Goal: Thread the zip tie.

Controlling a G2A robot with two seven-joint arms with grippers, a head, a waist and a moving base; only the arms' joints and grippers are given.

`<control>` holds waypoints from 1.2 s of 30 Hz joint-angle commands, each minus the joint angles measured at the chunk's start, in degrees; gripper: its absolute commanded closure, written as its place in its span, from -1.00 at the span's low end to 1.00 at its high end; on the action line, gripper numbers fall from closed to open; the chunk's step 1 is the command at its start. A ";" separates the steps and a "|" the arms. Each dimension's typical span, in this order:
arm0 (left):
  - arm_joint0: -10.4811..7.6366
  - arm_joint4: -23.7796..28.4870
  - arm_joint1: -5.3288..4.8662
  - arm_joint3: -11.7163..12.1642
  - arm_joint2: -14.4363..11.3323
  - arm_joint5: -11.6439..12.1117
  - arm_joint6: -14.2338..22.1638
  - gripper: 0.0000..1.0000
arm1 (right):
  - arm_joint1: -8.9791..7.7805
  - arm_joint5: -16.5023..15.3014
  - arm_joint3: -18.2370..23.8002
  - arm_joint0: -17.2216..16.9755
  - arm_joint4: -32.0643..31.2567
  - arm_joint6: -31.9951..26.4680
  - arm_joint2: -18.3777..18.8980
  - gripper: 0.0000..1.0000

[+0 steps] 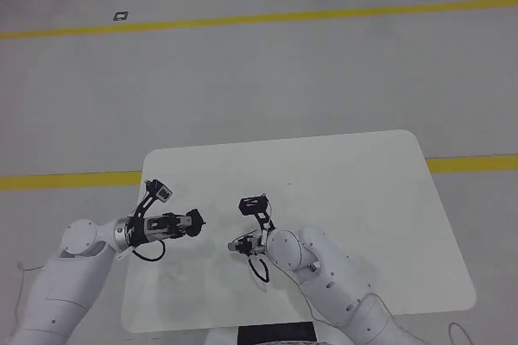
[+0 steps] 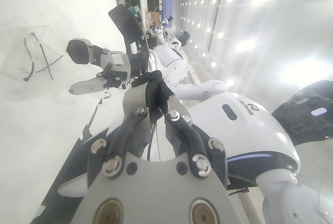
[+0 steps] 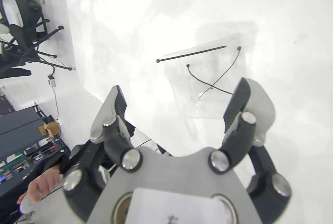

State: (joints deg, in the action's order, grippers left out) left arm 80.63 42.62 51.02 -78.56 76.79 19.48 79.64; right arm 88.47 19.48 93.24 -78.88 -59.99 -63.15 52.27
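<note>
Locate the left gripper, empty: pads pressed fully together, with thin dark cables in the background showing between the fingers. In the top view, find the left gripper raised above the near part of the table, nose pointed toward the other arm.

Find the right gripper with jaws spread wide and nothing between them. In the left wrist view, note the same right gripper just across from the left one, close but apart.

Beyond both grippers, note a clear container resting on the table, with several zip ties lying loose and crossed inside it. None of these looks closed into a loop.

Status, as a judgement: pick-up not done, with no tie held yet. Threading apparently not begun: no loop to be seen, and no tail through a head. Remaining: pick up a tie, take the free end with the other gripper, line the tail up with the head slot, push through, pull snug.
</note>
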 commanded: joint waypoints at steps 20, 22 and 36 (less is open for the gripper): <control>0.00 0.00 0.00 0.00 0.00 0.00 0.00 1.00 | 0.86 -5.06 1.11 0.27 -6.44 -2.15 -1.74 -1.00; 0.00 0.00 0.00 0.00 0.00 0.00 0.00 1.00 | 0.86 -5.06 1.11 0.27 -6.44 -2.15 -1.74 -1.00; 0.00 0.00 0.00 0.00 0.00 0.00 0.00 1.00 | 0.51 -10.81 1.30 3.92 -18.58 -9.36 -7.45 -1.00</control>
State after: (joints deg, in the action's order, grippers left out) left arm 80.63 42.62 51.02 -78.56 76.79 19.48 79.64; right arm 88.94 8.95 94.66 -75.31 -78.36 -71.86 45.06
